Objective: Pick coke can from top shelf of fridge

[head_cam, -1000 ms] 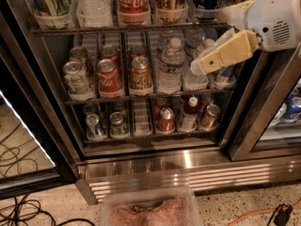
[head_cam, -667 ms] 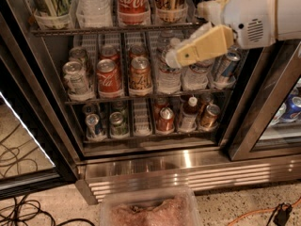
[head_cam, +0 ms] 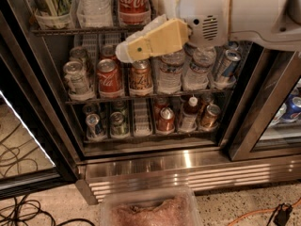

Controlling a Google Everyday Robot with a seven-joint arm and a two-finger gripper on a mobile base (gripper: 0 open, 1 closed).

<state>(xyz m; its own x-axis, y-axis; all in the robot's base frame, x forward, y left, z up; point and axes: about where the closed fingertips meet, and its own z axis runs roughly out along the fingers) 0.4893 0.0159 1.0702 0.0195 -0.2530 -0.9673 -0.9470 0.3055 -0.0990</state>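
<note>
The coke can (head_cam: pixel 134 1) is red with white script and stands on the top shelf (head_cam: pixel 80 30) of the fridge (head_cam: pixel 155 161), between a clear water bottle (head_cam: pixel 95 4) and the arm. My gripper (head_cam: pixel 124 51) is tan and white. It hangs in front of the open fridge, just below the top shelf's front rail, a little below the coke can, and holds nothing that I can see. The white arm (head_cam: pixel 235 11) hides the right part of the top shelf.
The middle rack holds a silver can (head_cam: pixel 75 79), a second red can (head_cam: pixel 109 77), a brown-gold can (head_cam: pixel 141 76) and water bottles (head_cam: pixel 170 72). The lower rack holds several cans. A clear plastic bin (head_cam: pixel 150 208) lies on the floor. Cables (head_cam: pixel 19 206) lie at the left.
My arm and gripper have moved left across the fridge front, from the right side to just below the coke can. The shelves' contents have not moved.
</note>
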